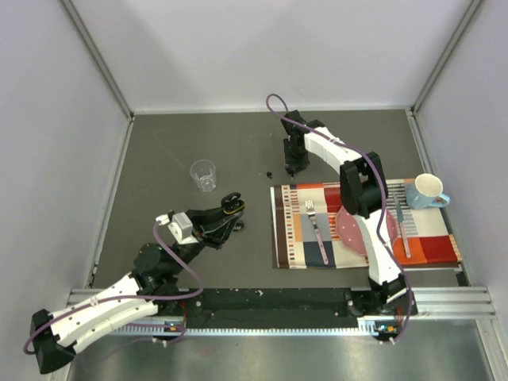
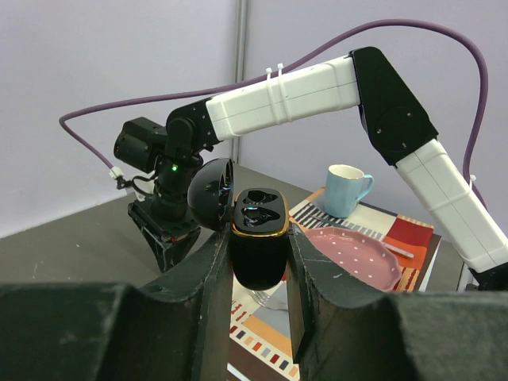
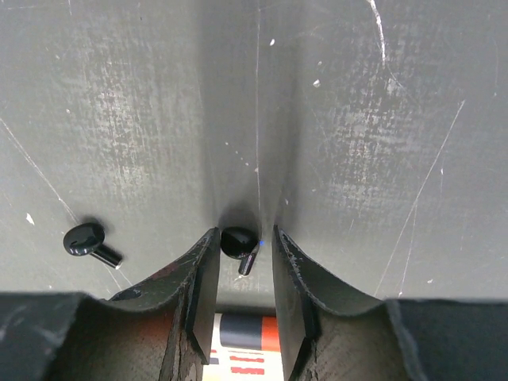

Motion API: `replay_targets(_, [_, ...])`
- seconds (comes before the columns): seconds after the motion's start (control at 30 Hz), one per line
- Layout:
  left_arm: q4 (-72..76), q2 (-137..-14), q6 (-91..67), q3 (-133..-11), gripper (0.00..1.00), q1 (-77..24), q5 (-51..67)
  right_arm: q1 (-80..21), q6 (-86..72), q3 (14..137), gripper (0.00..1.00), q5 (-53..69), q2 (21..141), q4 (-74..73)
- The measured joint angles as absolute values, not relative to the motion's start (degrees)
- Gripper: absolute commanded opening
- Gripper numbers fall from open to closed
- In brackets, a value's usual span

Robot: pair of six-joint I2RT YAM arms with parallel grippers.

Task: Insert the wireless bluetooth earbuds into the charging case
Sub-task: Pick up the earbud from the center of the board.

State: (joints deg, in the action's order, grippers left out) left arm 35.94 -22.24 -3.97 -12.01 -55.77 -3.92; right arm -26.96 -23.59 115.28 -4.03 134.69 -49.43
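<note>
Clamping the charging case [image 2: 259, 258] by its lower body, the left gripper [image 2: 258, 236] holds it upright above the table [image 1: 175, 135], at the near left of the workspace. Both fingers press on the case's sides. The case lid [image 2: 208, 194] stands hinged open, exposing the two wells in the gold-rimmed top face.

The right gripper [image 3: 244, 232] points down at the table just beyond the far left corner of the placemat [image 1: 429, 238]. Its jaws are apart and straddle one earbud [image 3: 236, 241], which lies on the table. The bud sits close against one finger [image 3: 203, 278]. A narrow strip of table shows between it and the other finger, so the jaws have not clamped on it. The second earbud [image 3: 86, 238] lies on the table off to one side of the fingers, apart from them.

Other items:
- clear plastic cup [image 1: 204, 175], upright on the table, beyond the left gripper
- fork [image 1: 316, 226], pink plate [image 1: 353, 230] and knife [image 1: 403, 230], all on the placemat
- blue mug [image 1: 429, 190], at the placemat's far right corner
</note>
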Motion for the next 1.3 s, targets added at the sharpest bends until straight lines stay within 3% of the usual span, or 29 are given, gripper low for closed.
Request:
replay_targets(0.73, [35.5, -21.4, -4.0, -11.7, 0.00, -55.8, -4.2, -28.1, -23.6, 116.1, 0.24, -7.5, 135.2, -50.4])
replay_targets(0.83, [35.5, -21.4, -4.2, -11.7, 0.00, -55.8, -4.2, -28.1, -23.6, 116.2, 0.19, -7.5, 135.2, -50.6])
replay_targets(0.9, [35.5, -21.4, -4.2, -11.7, 0.00, -55.8, -4.2, -28.1, -23.5, 116.4, 0.09, -7.6, 135.3, -50.8])
replay_targets(1.07, [35.4, -21.4, -4.4, -11.7, 0.00, -55.8, -4.2, -28.1, -23.0, 116.5, 0.00, -7.7, 135.3, -51.0])
replay_targets(1.3, [35.0, -21.4, -4.6, -11.7, 0.00, -55.8, -5.4, -28.2, -21.7, 116.6, 0.00, -7.9, 134.5, -51.4])
